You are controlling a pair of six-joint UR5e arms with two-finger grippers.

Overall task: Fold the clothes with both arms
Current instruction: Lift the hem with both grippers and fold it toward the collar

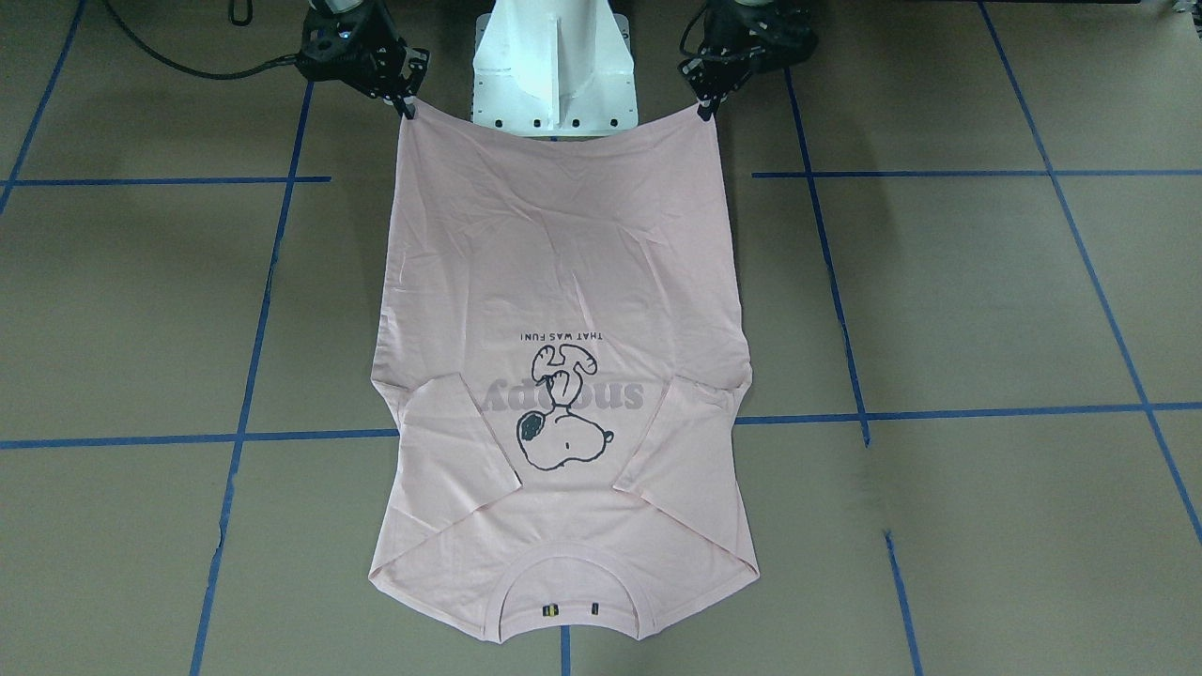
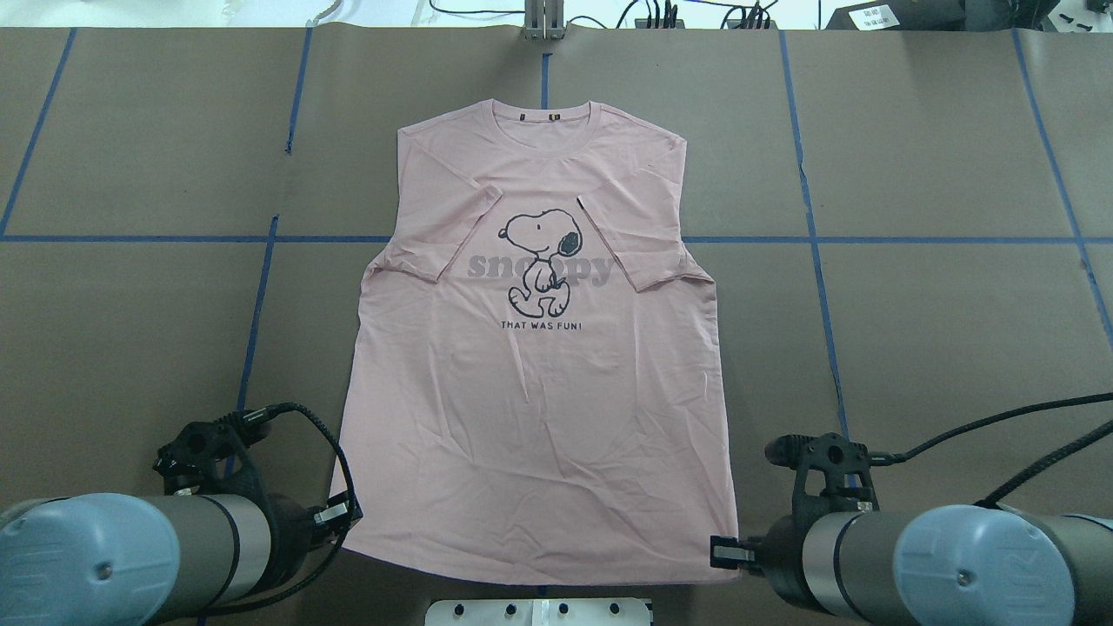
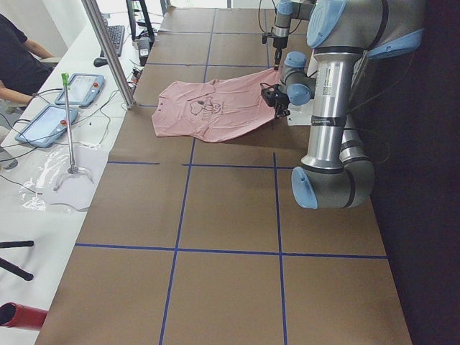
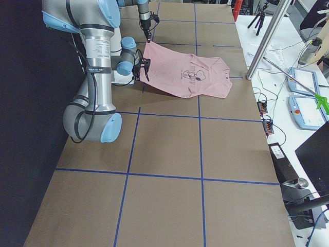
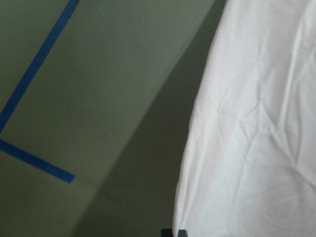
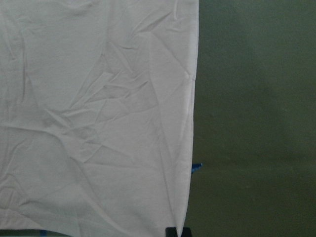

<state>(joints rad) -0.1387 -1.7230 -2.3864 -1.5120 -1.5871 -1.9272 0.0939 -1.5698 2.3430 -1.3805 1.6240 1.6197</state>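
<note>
Probably limp and light, the T-shirt (image 1: pixel 563 263) is clamped at both hem corners by left arm (image 2: pixel 113 556) and right arm (image 2: pixel 956 565) jaws.

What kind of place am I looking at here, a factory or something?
Most likely a robotics lab, not a factory: the left arm and right arm hold a pink T-shirt on a table gridded with blue tape, beside a bench with control tablets.
</note>
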